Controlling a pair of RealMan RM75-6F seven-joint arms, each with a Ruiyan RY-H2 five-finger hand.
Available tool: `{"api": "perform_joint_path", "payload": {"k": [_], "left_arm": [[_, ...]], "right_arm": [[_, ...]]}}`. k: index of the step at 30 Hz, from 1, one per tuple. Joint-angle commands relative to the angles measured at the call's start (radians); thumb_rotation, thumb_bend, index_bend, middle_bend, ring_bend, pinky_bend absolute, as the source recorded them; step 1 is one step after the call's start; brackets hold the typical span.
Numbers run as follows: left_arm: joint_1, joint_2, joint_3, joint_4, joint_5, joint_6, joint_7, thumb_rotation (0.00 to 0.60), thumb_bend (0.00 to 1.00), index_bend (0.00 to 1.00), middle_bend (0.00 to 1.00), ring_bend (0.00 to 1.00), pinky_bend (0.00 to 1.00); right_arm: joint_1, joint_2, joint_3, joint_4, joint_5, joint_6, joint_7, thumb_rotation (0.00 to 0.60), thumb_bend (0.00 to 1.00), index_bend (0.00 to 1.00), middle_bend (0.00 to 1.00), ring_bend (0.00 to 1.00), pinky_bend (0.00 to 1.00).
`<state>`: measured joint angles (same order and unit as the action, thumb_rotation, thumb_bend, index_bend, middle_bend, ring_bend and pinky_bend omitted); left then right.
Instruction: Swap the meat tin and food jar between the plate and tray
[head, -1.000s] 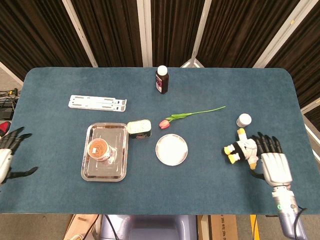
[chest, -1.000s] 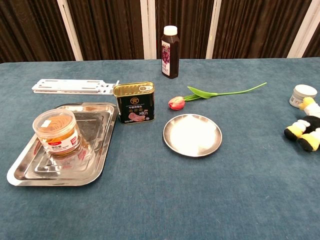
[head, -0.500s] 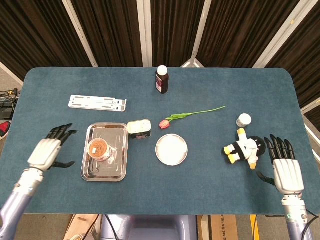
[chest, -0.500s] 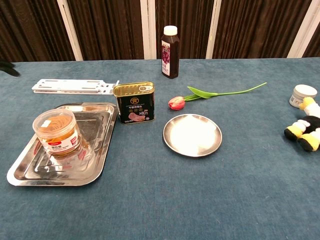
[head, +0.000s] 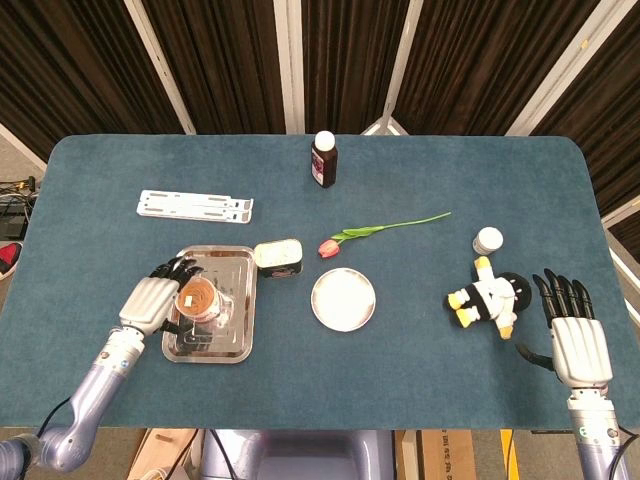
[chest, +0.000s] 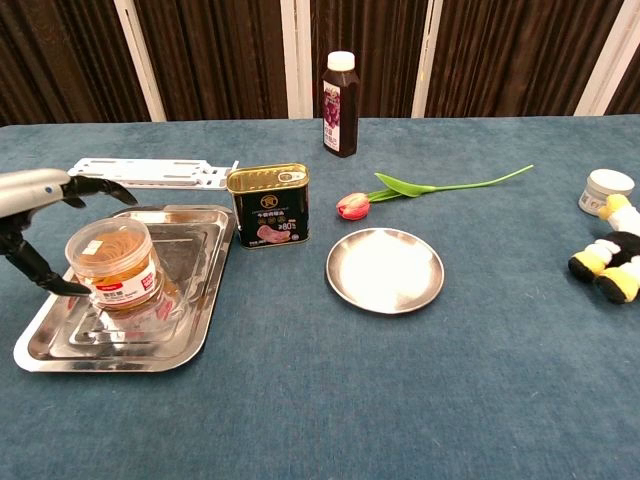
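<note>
The food jar (head: 200, 299) (chest: 113, 263), clear with orange contents, stands in the left half of the steel tray (head: 230, 340) (chest: 190, 330). A dark meat tin (head: 278, 257) (chest: 269, 205) stands on the cloth just past the tray's far right corner. The round steel plate (head: 343, 299) (chest: 385, 269) holds nothing. My left hand (head: 152, 300) (chest: 30, 210) is at the tray's left rim, fingers spread around the jar's left side without gripping it. My right hand (head: 575, 335) hangs open near the table's front right, apart from everything.
A dark bottle (head: 323, 159) (chest: 340, 104) stands at the back centre. A tulip (head: 380, 230) (chest: 425, 190) lies behind the plate. A white bracket (head: 195, 207) (chest: 145, 172) lies behind the tray. A plush toy (head: 488, 296) (chest: 610, 255) and a small white jar (head: 488, 240) (chest: 606, 190) sit at the right.
My left hand has come in from the far left edge to the jar's left side. My right hand has drawn back from the plush toy.
</note>
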<state>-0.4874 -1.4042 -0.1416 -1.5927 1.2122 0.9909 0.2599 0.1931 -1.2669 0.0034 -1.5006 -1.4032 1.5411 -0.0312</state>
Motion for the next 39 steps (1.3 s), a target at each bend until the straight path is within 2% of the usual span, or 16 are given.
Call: {"api": "perform_joint_path", "payload": {"k": [1, 9, 14, 21, 24, 29, 35, 39], "left_arm": [[-0.01, -0.013, 0.007, 0.012, -0.013, -0.006, 0.013, 0.6, 0.15, 0.21, 0.14, 0.1, 0.2], [-0.035, -0.029, 0.016, 0.03, -0.046, -0.032, 0.028, 0.6, 0.27, 0.25, 0.19, 0.16, 0.24], [-0.045, -0.044, 0.017, 0.051, -0.04, -0.031, 0.018, 0.6, 0.37, 0.29, 0.25, 0.22, 0.28], [-0.059, -0.051, 0.024, 0.073, -0.017, -0.039, -0.013, 0.6, 0.44, 0.34, 0.33, 0.28, 0.33], [-0.058, -0.047, 0.026, 0.073, 0.016, -0.027, -0.053, 0.6, 0.44, 0.35, 0.34, 0.28, 0.33], [-0.043, -0.018, 0.023, 0.016, 0.121, 0.047, -0.155, 0.6, 0.44, 0.36, 0.34, 0.28, 0.33], [-0.062, 0.023, 0.029, -0.122, 0.178, 0.054, -0.144, 0.6, 0.44, 0.36, 0.33, 0.28, 0.32], [-0.089, -0.007, 0.017, -0.157, 0.157, 0.034, -0.106, 0.6, 0.43, 0.36, 0.32, 0.28, 0.31]], "right_arm": [[-0.004, 0.001, 0.007, -0.001, -0.003, -0.008, 0.01, 0.6, 0.08, 0.0, 0.0, 0.0, 0.0], [-0.013, 0.002, 0.024, -0.002, -0.006, -0.032, 0.025, 0.6, 0.08, 0.0, 0.0, 0.0, 0.0], [-0.017, -0.001, 0.033, 0.001, -0.007, -0.044, 0.029, 0.6, 0.08, 0.0, 0.0, 0.0, 0.0], [-0.022, -0.002, 0.043, 0.001, -0.01, -0.057, 0.03, 0.6, 0.08, 0.0, 0.0, 0.0, 0.0], [-0.025, -0.004, 0.049, 0.0, -0.01, -0.058, 0.028, 0.6, 0.08, 0.0, 0.0, 0.0, 0.0], [-0.032, -0.005, 0.059, -0.004, -0.008, -0.059, 0.026, 0.6, 0.08, 0.0, 0.0, 0.0, 0.0], [-0.036, -0.005, 0.066, -0.004, -0.01, -0.065, 0.031, 0.6, 0.08, 0.0, 0.0, 0.0, 0.0], [-0.04, -0.001, 0.076, -0.001, -0.004, -0.069, 0.046, 0.6, 0.08, 0.0, 0.0, 0.0, 0.0]]}}
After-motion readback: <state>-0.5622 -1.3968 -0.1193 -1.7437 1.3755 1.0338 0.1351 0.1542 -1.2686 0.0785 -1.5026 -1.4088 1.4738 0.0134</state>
